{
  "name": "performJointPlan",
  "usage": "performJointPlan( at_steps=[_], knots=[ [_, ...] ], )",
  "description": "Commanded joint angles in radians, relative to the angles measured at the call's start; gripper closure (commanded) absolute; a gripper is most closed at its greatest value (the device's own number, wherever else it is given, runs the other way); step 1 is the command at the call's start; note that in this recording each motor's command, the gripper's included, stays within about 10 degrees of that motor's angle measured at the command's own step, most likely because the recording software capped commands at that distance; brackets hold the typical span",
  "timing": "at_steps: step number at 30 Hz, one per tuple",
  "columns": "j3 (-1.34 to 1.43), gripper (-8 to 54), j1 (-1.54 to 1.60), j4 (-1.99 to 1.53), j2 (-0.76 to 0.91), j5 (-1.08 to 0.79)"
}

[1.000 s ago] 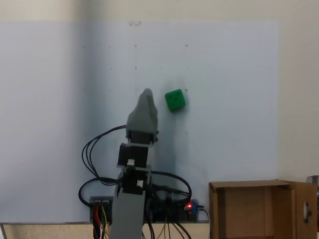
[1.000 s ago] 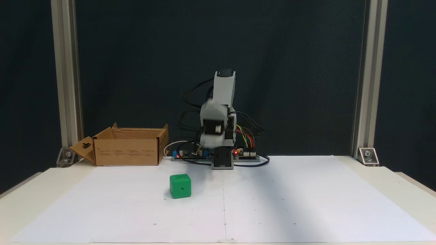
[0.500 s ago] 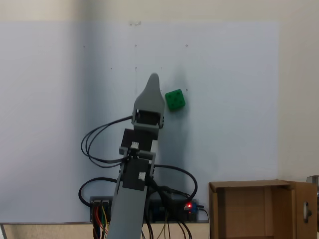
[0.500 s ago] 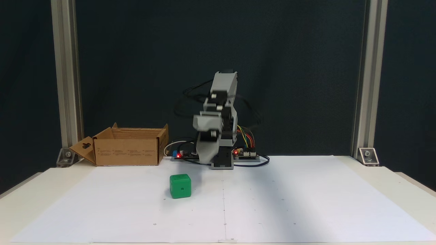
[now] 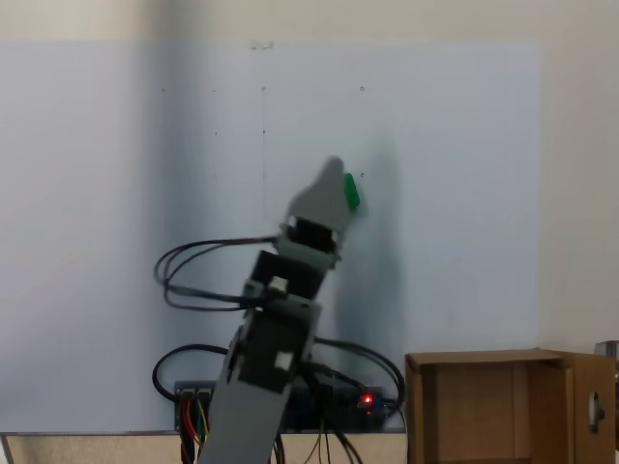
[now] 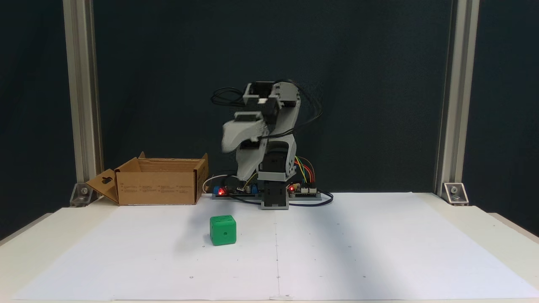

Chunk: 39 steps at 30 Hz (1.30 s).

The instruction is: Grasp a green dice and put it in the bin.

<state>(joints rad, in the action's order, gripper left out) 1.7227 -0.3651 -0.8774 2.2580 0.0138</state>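
White paper sheet (image 6: 379, 252) covers the table w/ lots of free room. Green dice (image 6: 222, 230) sits on it near the middle, nothing touching. Gripper (image 6: 225, 141) hangs high above, jaws partly apart. Bin (image 6: 158, 187) at the back edge, flaps up.

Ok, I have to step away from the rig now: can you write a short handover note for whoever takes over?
Gripper: raised well above the paper, nothing in it; partly open.
Green dice: on the white paper, untouched; in a fixed view the gripper covers most of it from above.
Bin: at the table's back edge, beside the arm's base; inside not visible.
Done: nothing yet.
Left: descend, grasp the dice, carry it to the bin, release.
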Motion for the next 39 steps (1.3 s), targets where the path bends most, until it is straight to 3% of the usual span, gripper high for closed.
performJointPlan(
  at_steps=[1, 9, 15, 32, 39],
  knots=[
    [-0.063, 3.4, -0.049, -0.162, 0.075, 0.052],
    [-0.155, 3.4, -0.095, -0.609, 0.071, 0.106],
    [-0.265, 3.5, -0.175, -0.845, 0.063, 0.261],
    [-0.296, 3.3, -0.023, -0.586, -0.16, 0.445],
    [-0.41, 3.5, 0.043, -0.549, -0.327, 0.474]
  ],
)
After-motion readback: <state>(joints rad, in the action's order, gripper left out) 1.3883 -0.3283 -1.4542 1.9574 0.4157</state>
